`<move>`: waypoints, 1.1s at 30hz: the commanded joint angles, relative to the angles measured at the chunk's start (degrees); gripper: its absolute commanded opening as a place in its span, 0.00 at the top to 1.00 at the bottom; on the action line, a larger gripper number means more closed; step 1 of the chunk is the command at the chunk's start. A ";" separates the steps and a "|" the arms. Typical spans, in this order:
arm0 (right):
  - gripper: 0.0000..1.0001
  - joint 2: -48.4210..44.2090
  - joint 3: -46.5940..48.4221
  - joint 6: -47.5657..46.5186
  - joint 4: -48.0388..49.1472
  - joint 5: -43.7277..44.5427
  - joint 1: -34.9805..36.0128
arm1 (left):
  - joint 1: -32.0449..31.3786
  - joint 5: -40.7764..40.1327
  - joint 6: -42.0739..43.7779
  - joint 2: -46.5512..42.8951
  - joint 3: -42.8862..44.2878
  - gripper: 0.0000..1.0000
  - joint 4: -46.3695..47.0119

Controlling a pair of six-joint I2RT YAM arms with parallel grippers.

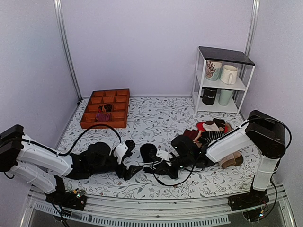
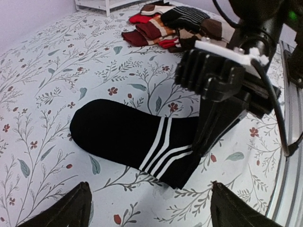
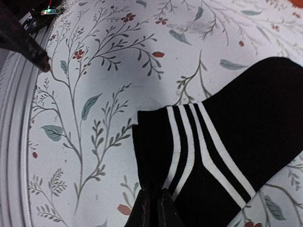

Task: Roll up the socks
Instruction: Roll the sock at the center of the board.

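Observation:
The black socks [image 1: 148,153] lie flat as a pair on the floral cloth between my two grippers, four white stripes near the cuff. In the left wrist view the socks [image 2: 118,135] lie just ahead of my open left gripper [image 2: 151,213], which is empty and a little short of the cuff. My right gripper [image 3: 154,208] is shut on the cuff edge of the socks [image 3: 246,132], beside the stripes. It also shows in the left wrist view [image 2: 208,137], pinching that cuff. In the top view the left gripper [image 1: 132,157] is left of the socks and the right gripper [image 1: 160,168] at their near end.
A pile of coloured socks [image 1: 212,130] lies at the right, behind the right arm, with brown ones [image 1: 232,160] nearer. An orange compartment tray [image 1: 105,109] stands at the back left. A white shelf [image 1: 222,78] with mugs stands at the back right.

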 commanded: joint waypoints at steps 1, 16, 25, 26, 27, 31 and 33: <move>1.00 2.62 2.89 7.36 -17.94 -10.26 -1.69 | -0.77 3.91 4.45 -0.24 -2.07 0.13 6.41; 1.00 11.04 14.37 18.71 -35.71 -13.75 -6.88 | -1.20 15.59 11.86 12.06 -2.18 0.27 22.78; 0.99 14.86 18.17 20.04 -42.59 -15.96 -7.67 | -1.32 19.54 14.25 16.21 0.73 0.32 22.22; 0.99 15.13 18.44 20.02 -42.74 -16.08 -7.63 | -1.33 20.16 13.99 17.15 0.91 0.33 22.61; 0.99 15.32 18.63 20.02 -42.85 -16.32 -7.67 | -1.39 20.66 13.66 18.11 0.78 0.34 23.49; 0.98 15.46 18.96 19.87 -43.05 -16.67 -7.70 | -1.44 20.63 12.82 22.19 -0.02 0.33 28.70; 0.98 15.39 19.08 19.56 -43.31 -16.74 -7.73 | -1.50 19.71 13.02 23.71 0.11 0.31 29.89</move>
